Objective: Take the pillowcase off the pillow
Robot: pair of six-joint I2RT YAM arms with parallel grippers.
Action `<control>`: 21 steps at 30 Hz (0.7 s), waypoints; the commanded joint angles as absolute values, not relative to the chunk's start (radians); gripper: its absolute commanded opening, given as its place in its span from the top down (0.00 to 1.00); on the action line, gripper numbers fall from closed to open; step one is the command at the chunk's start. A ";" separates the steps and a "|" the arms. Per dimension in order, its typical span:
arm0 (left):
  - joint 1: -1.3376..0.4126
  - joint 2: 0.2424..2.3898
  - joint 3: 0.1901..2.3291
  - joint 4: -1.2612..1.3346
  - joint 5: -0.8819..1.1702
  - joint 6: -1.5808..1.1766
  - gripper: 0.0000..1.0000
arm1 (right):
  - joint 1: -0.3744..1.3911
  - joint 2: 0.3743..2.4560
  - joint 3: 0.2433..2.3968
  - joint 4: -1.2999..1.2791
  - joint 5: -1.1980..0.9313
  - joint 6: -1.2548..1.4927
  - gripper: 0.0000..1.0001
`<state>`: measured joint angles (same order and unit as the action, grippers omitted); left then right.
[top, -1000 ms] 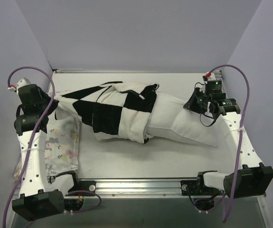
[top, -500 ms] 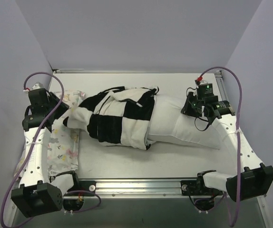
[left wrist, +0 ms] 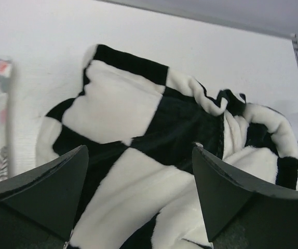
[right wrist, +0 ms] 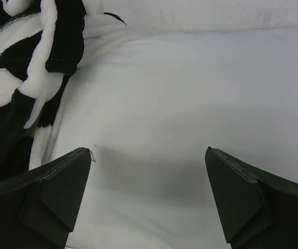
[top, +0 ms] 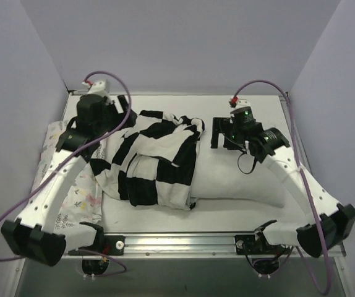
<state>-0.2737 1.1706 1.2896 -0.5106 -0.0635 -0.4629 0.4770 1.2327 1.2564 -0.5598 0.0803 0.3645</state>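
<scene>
The left tool (left wrist: 139, 150) was held spread and empty over the bunched pillowcase (top: 159, 162). The right tool (right wrist: 149, 151) was likewise released above the pillow (top: 239, 176).

Nothing readable anywhere - no words, numbers or brand marks. The pillowcase (top: 159, 162) bears only black and white squares - the small pillow (top: 86, 197) beside it, only pastel animals and plants.

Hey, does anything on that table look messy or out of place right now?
The checkered pillowcase is bunched in a crumpled heap over the left half of the white pillow, whose right half lies bare. An animal-print pillow lies off to the left, partly under the left arm.
</scene>
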 commanded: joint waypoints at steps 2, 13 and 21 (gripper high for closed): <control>-0.357 1.376 1.368 -0.449 0.081 -0.387 0.11 | 0.525 1.387 1.254 -0.526 0.083 0.371 0.02; -0.420 1.635 1.348 -0.358 0.169 -0.408 0.06 | 0.698 1.353 0.701 -0.108 0.207 0.563 1.00; -0.422 1.648 1.391 -0.429 0.092 -0.396 1.00 | 0.686 1.330 0.681 -0.115 0.271 0.588 1.00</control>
<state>-0.4129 1.6516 1.3426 -0.4030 0.1104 -0.4076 0.6693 1.2819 0.7216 0.1139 0.3019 0.5549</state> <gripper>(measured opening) 0.066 0.092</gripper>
